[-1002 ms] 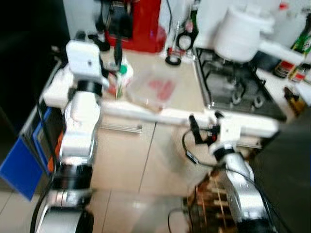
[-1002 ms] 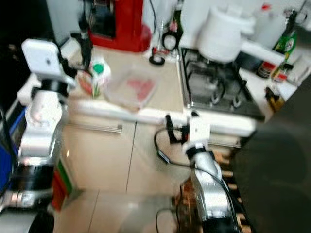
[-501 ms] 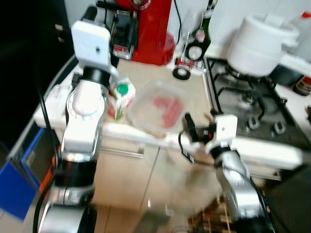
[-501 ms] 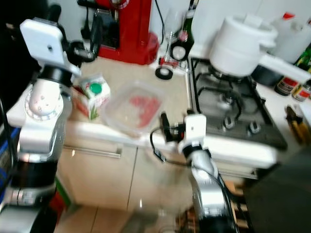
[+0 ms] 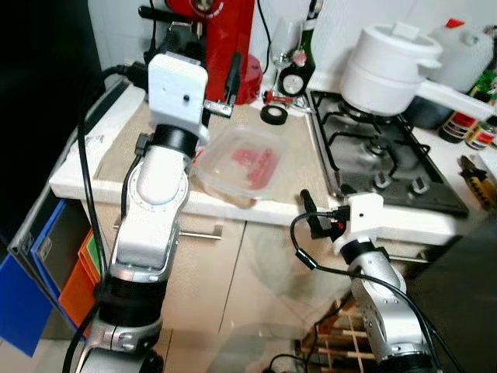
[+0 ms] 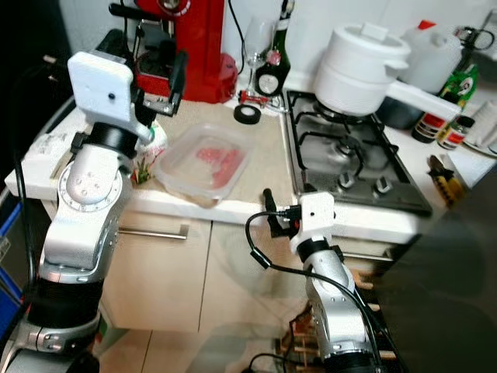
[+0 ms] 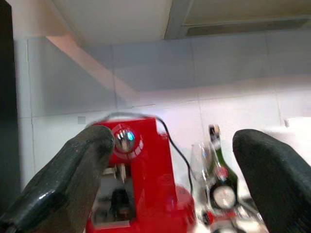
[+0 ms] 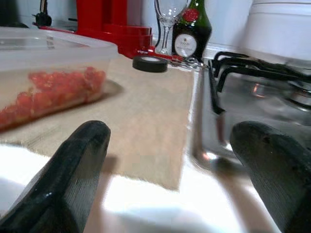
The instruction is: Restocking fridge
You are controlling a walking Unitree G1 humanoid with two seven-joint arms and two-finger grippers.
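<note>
Food tub (image 8: 46, 68) beyond right gripper (image 8: 170, 179)

Red coffee machine (image 6: 190, 43), white pot (image 6: 359, 68)

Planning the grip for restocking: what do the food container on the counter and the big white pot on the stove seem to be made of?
The food container looks like clear, slightly frosted plastic: the red food inside shows through its walls and lid. The white pot has an opaque, smooth, faintly glossy white finish with a matching lid; that could be enamelled metal or ceramic, and the look alone doesn't settle it.
</note>
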